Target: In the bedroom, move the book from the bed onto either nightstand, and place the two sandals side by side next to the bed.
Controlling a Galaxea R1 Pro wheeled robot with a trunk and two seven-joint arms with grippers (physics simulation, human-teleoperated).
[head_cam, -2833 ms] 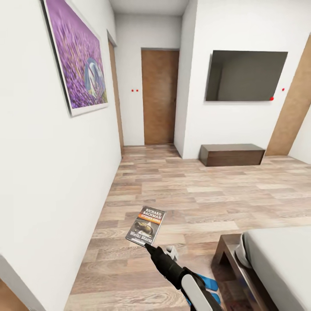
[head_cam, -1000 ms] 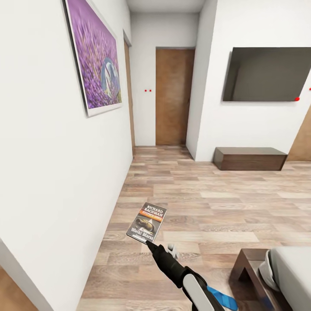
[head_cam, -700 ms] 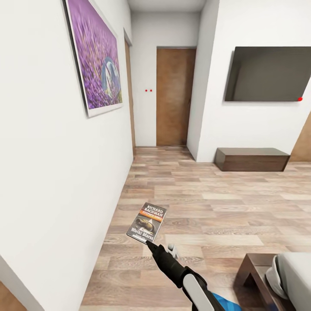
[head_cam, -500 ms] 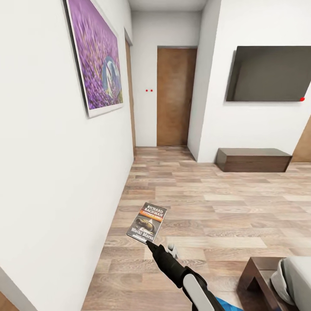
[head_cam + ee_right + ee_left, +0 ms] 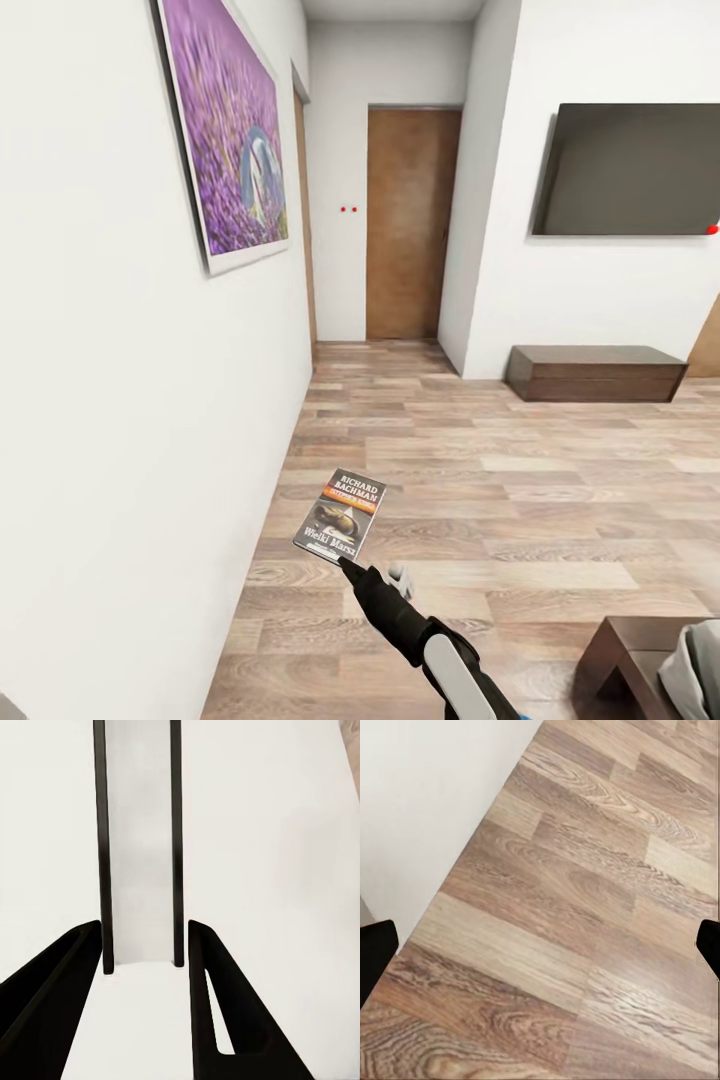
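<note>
At the near edge of the head view, the right arm is raised over the wood-plank floor (image 5: 560,500), and its right gripper (image 5: 345,564) is clamped on the lower edge of the book (image 5: 339,516), which is held above the floor with the cover facing up. In the right wrist view the book (image 5: 140,847) is seen edge-on between the two dark fingers (image 5: 206,990), which press on both of its sides. In the left wrist view the fingertips of the left gripper (image 5: 540,952) are seen at the two borders of the picture, spread wide apart with only floor planks and part of a white wall between them. In the near right corner of the head view, a corner of the bed (image 5: 630,655) is seen, with dark wood and a little of the grey mattress. A white wall (image 5: 120,420) with a purple picture (image 5: 228,130) is seen on the left side. Farther away, a long low bench (image 5: 596,373) stands under a dark wall screen (image 5: 628,170), and a brown door (image 5: 410,222) is seen at the far end.
</note>
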